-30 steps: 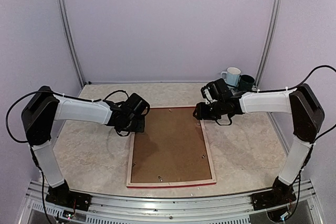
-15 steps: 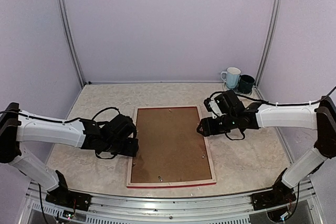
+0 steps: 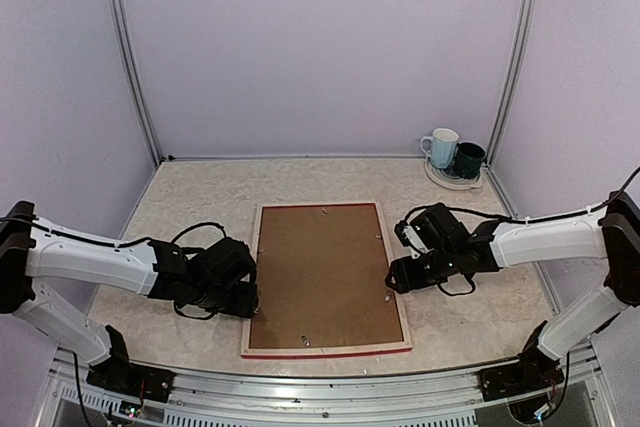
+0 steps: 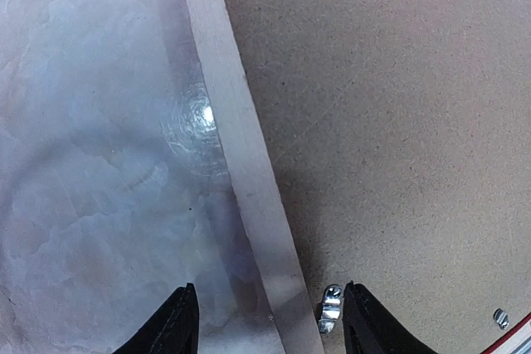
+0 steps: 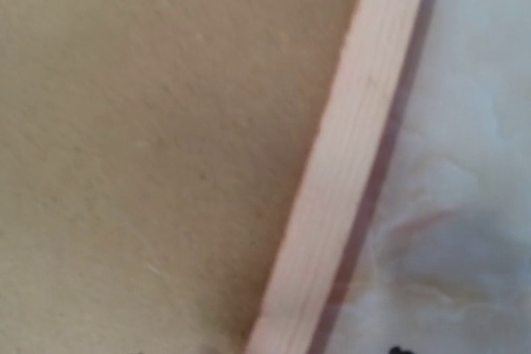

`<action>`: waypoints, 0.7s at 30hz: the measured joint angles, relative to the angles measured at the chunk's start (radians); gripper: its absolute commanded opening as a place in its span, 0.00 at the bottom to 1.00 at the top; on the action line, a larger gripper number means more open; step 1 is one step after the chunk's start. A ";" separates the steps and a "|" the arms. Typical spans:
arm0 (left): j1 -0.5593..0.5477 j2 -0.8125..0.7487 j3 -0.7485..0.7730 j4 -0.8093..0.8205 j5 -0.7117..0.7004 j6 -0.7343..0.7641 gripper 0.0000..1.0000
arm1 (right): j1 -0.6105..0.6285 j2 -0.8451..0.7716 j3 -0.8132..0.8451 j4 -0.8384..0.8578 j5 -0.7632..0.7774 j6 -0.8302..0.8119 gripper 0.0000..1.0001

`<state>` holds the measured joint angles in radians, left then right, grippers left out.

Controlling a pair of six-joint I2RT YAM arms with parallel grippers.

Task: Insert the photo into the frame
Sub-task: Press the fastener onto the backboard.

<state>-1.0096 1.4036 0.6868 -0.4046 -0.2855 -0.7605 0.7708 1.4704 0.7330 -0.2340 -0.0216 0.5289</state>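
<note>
The frame (image 3: pixel 325 349) lies flat and back-up on the desk (image 3: pixel 190 197), directly between the two end effectors; its pale wooden rails face up, and a thin red edge shows along the near side; a brown backing board (image 3: pixel 322 272) fills its opening, so whatever lies beneath the board is hidden.

The left end effector (image 4: pixel 270 326) sits low over the frame's left rail, towards the near corner; its jaws stand apart, one black fingertip (image 4: pixel 181 325) over the bare desk outside the rail and the other over the board inside it; there is a gap on each side of the wood, and nothing is gripped; a small metal clip (image 4: pixel 331 307) sits on the board just beside the inner fingertip.

The right end effector (image 3: pixel 393 275) is down at the frame's right rail, about level with the left one and facing it across the board; its wrist camera is very close and blurred, showing only the rail running diagonally with the board on one side and the desk on the other; its jaws are spread, but whether it touches the wood cannot be told.

Well beyond the right end effector, at the far corner of the desk, a white mug (image 3: pixel 438 145) and a dark green mug (image 3: pixel 468 157) stand touching on a round saucer (image 3: pixel 446 180).
</note>
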 measured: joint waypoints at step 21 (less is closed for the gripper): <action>-0.026 0.048 0.000 0.000 0.061 0.000 0.40 | 0.002 0.064 -0.051 0.090 0.000 0.017 0.45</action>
<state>-1.0359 1.4517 0.6868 -0.4046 -0.2245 -0.7601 0.7727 1.5349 0.6815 -0.1436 -0.0219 0.5457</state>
